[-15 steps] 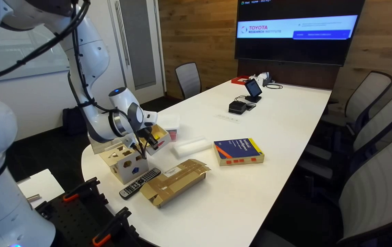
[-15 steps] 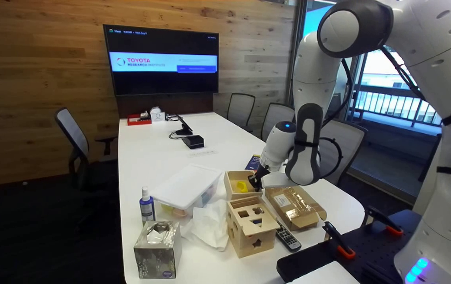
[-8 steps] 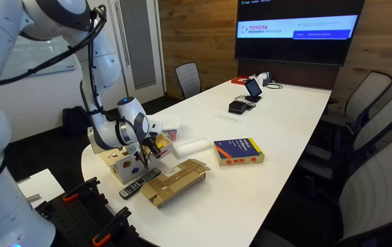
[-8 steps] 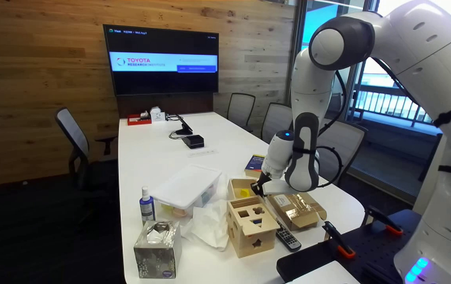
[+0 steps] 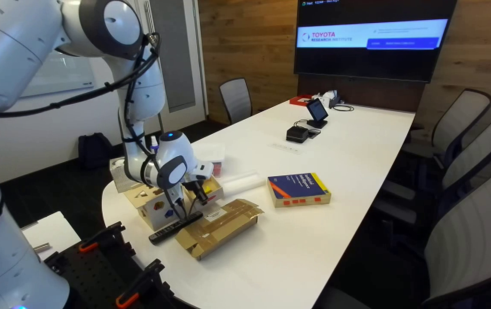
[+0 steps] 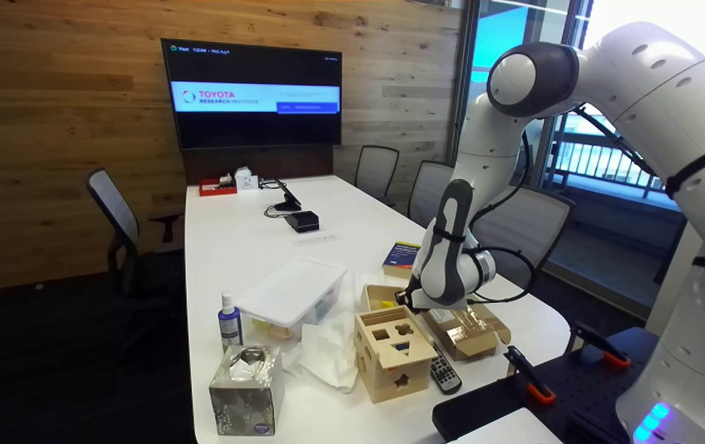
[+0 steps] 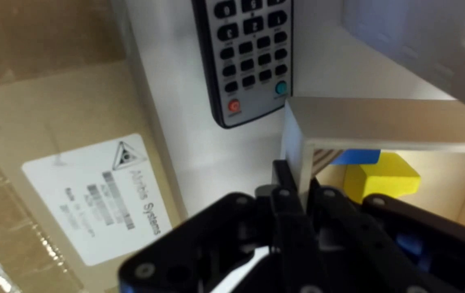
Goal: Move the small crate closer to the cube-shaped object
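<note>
Now crate shifted, beside cube (remote tilted).

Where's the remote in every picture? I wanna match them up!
In an exterior view, the remote is low, left of centre.
In an exterior view, the remote is low, right of centre.
In the wrist view, the remote is top middle, partly cut off.
Landmark in all: the brown box beside it.
</note>
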`<action>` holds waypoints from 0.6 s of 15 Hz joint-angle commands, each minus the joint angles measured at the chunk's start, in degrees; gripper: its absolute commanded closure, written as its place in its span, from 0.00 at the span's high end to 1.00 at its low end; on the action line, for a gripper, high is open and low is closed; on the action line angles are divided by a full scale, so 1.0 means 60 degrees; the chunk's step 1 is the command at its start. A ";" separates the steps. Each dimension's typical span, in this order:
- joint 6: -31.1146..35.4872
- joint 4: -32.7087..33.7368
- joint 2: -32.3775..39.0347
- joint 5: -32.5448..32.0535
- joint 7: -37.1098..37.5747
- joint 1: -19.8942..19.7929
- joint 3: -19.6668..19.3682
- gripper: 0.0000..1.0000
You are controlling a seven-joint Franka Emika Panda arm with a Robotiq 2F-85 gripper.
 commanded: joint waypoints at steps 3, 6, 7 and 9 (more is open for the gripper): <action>-0.0764 0.0623 0.0092 0.1116 -0.1538 -0.0588 0.0507 0.02; -0.1288 0.0977 0.0148 0.1159 -0.1844 -0.0746 0.0618 0.02; -0.1516 0.1091 0.0157 0.1123 -0.1910 -0.0833 0.0690 0.02; -0.2038 0.1285 0.0141 0.1127 -0.1930 -0.0893 0.0762 0.02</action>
